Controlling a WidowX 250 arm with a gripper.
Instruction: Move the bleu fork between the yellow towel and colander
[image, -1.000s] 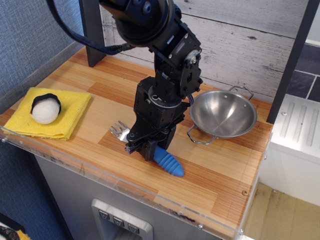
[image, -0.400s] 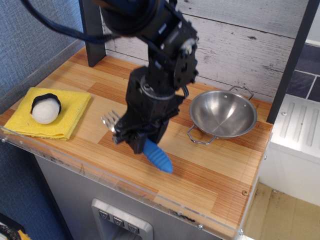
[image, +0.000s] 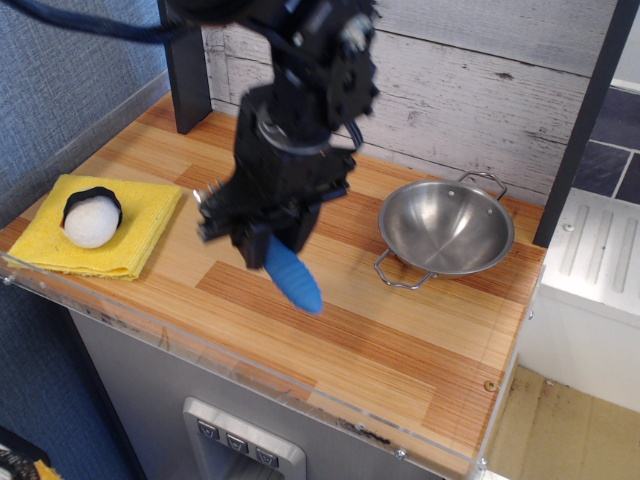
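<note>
My black gripper (image: 255, 238) is shut on the bleu fork (image: 293, 281) and holds it above the wooden counter. The blue ribbed handle sticks out down and to the right of the fingers. The silver tines (image: 206, 193) peek out at the upper left. The yellow towel (image: 130, 235) lies at the left with a white ball with a black band (image: 90, 219) on it. The colander (image: 446, 231) stands to the right. The gripper hangs over the counter between towel and colander, nearer the towel.
A black post (image: 186, 70) stands at the back left by the plank wall. A clear plastic lip (image: 300, 385) runs along the counter's front edge. A white unit (image: 590, 270) stands beyond the right end.
The gripper has lifted the fork off the counter and carried it up and to the left, toward the towel. Towel, ball and colander have not moved.
</note>
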